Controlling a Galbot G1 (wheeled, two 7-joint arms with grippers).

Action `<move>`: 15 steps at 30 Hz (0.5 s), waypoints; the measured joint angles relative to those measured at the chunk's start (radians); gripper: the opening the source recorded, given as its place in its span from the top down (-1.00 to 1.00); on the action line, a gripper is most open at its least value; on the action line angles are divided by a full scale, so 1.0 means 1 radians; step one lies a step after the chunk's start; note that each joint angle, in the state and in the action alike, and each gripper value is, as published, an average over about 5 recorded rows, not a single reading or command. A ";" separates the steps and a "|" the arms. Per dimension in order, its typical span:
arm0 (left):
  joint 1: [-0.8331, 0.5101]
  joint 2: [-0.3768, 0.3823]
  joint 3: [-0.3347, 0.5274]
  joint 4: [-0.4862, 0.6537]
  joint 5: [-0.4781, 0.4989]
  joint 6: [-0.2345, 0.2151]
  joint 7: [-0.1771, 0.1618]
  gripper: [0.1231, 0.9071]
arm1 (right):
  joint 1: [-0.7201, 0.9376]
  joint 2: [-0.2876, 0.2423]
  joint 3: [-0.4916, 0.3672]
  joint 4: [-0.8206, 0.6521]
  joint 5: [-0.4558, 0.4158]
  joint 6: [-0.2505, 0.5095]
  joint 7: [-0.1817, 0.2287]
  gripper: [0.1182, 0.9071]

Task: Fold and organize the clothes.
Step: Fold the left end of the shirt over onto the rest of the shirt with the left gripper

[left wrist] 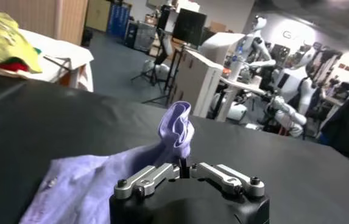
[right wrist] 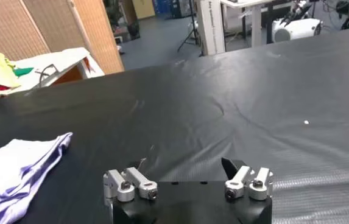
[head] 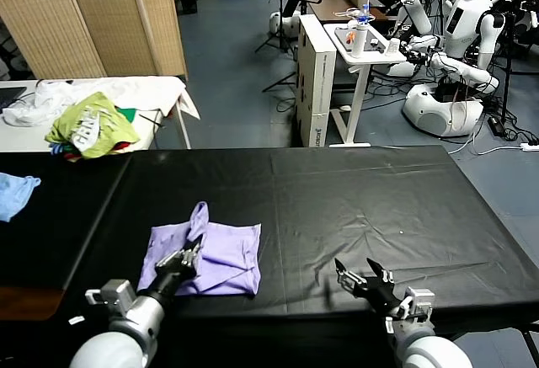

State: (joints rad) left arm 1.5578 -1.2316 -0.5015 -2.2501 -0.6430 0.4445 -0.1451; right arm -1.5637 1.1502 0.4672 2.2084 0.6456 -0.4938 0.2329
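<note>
Clearly left claw [head: 195, 248] pinches lavender T-shirt [head: 221, 258].

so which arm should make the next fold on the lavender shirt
Left, probably. Its hand is shut on a raised fold of the T-shirt. The right hand is open over bare black table, apart from the cloth.

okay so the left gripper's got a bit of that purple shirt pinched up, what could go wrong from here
The left gripper is shut on one bunched peak of the lavender T-shirt; such a small pinch could slip out mid-fold. The rest lies rumpled on the black table, so dragging may crease it further. The right gripper hovers open, well clear of the cloth, giving no hold on the far edge.
</note>
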 joint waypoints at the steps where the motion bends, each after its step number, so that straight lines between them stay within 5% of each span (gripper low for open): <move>1: -0.002 -0.003 0.005 0.005 0.003 0.000 0.000 0.84 | 0.000 0.000 -0.001 0.000 0.000 0.000 0.000 -1.00; 15: -0.029 -0.048 0.060 0.051 0.047 -0.004 0.003 0.84 | 0.002 0.011 -0.022 -0.011 -0.014 -0.005 -0.001 -1.00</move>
State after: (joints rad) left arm 1.5291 -1.2793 -0.4413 -2.1986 -0.5959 0.4404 -0.1420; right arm -1.5613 1.1616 0.4450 2.1971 0.6318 -0.4990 0.2323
